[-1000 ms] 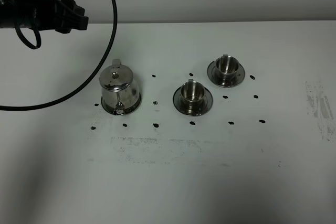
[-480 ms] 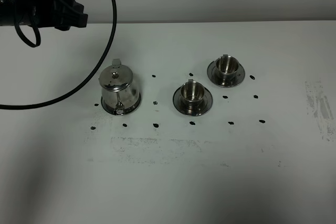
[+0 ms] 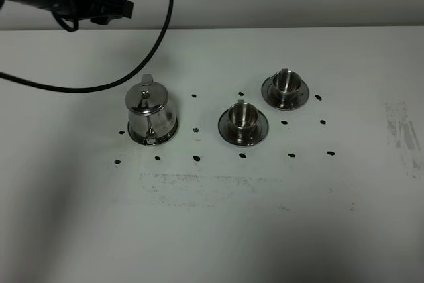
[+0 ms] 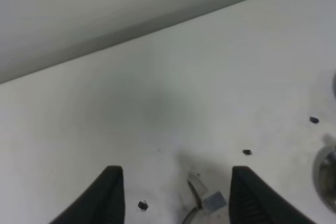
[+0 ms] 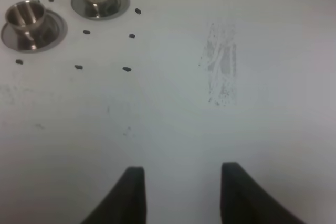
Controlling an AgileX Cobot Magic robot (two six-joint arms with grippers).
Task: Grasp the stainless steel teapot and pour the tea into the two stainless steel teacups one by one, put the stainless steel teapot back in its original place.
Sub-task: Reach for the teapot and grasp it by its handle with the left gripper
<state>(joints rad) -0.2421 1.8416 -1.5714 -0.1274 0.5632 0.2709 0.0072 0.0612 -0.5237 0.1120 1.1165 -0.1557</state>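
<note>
Item, far left: left gripper (image 3: 118,8), dark, held above the far-left part of the table (image 3: 218,236), with a black cable (image 3: 142,64) looping from it. Its own wrist camera shows the jaws apart, gripping nothing, and a small steel tab of the pot between their outlines. Item, left of centre: stainless steel teapot (image 3: 151,114), upright, lid on, seated on its round tray (image 3: 167,137), of which only the rim shows. One fitting projects toward the far edge and one toward the near edge, so the long axis runs far to near; which is the spout cannot be told. Item, right of centre: nearer teacup (image 3: 243,118) on its saucer, tab toward the far edge. Item, further right and farther back: farther teacup (image 3: 286,85), the same, apart from the first. Black marks (image 3: 197,158) dot the table around all three. Bare table lies along the whole near side. Item, near the right edge: scuffed patch (image 3: 404,134). Item: right gripper (image 5: 184,179), seen only by its own camera, jaws apart over bare table, well apart from both teacups.
</note>
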